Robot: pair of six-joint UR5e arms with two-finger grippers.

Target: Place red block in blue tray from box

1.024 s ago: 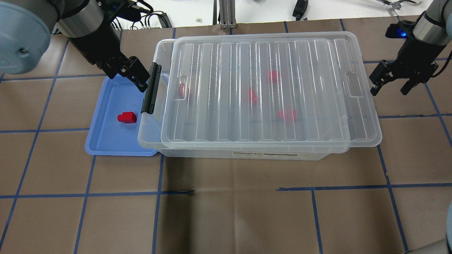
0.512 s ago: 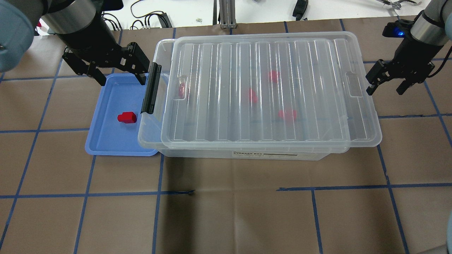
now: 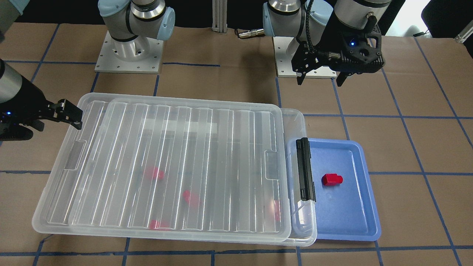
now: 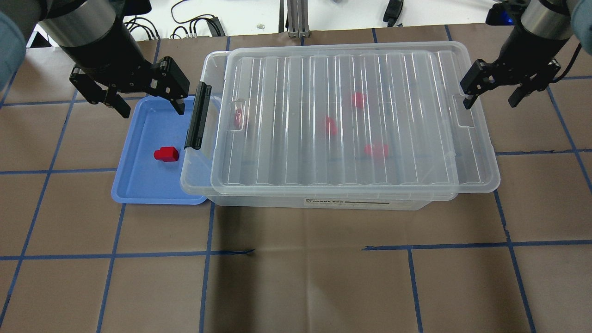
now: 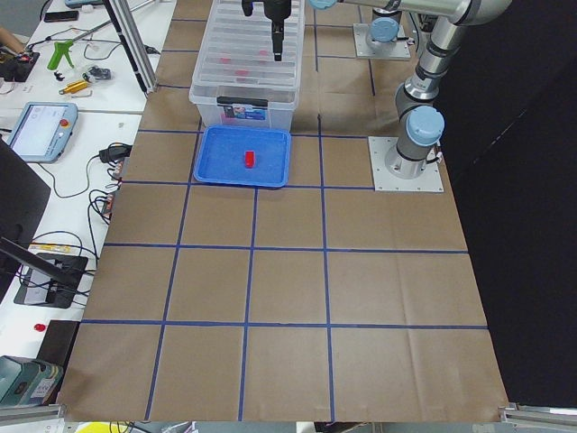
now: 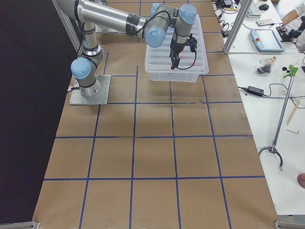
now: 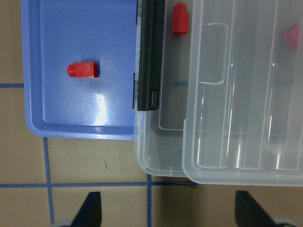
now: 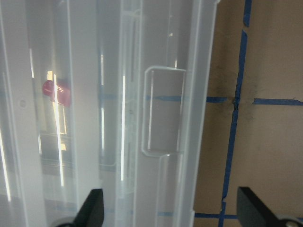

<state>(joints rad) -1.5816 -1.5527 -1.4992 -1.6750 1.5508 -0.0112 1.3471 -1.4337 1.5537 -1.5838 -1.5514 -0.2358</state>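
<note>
The box (image 4: 215,74) is clear, glossy plastic. Its ribbed lid (image 4: 296,138) is translucent and streaked with reflections. The latch (image 4: 198,115) is black plastic with a dull sheen. The blue tray (image 4: 138,185) and the red block (image 4: 166,154) are smooth, shiny plastic. Matt, creased brown paper (image 4: 323,286) lies beneath, lined with blue tape (image 4: 115,254).

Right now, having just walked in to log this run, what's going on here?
One red block lies in the blue tray; more red blocks sit in the box under its offset lid. Both grippers hang open and empty: left gripper above the tray's far end, right gripper by the lid's other end.
</note>
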